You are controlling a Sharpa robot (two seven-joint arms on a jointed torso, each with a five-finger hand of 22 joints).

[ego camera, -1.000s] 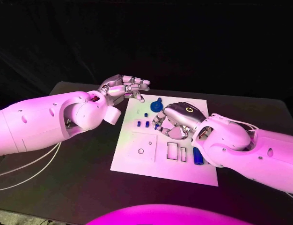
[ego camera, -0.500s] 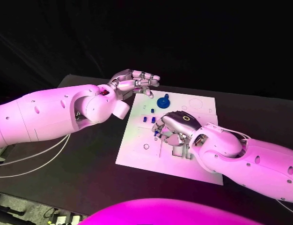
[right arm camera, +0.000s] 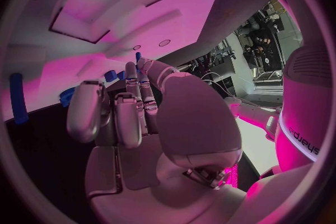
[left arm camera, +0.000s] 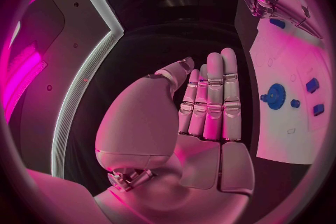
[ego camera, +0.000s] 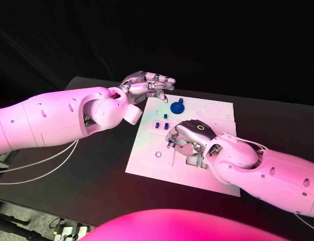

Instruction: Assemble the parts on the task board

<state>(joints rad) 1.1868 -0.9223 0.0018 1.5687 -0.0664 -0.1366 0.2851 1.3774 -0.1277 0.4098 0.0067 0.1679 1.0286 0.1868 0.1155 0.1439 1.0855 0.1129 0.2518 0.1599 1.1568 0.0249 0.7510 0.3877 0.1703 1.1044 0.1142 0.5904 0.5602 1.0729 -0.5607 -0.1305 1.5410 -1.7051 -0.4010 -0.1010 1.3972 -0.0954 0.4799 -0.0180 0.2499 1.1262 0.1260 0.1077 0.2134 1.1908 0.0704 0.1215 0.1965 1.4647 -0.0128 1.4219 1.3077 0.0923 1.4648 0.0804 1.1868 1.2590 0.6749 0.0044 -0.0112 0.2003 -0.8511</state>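
Resting over the task board [ego camera: 146, 160], right hand [ego camera: 189, 134] touches blue parts [ego camera: 161, 125]

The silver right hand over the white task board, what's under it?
Under the silver right hand lies the white task board with small blue pieces at its fingertips; whatever sits beneath the palm is covered.

The right hand [right arm camera: 133, 117] reaches toward the white task board [right arm camera: 112, 5], fingers curled over its middle. Small blue parts [right arm camera: 111, 75] peek out by the fingertips; whether they are touched is unclear. A long blue piece [right arm camera: 17, 98] lies at nine o'clock.
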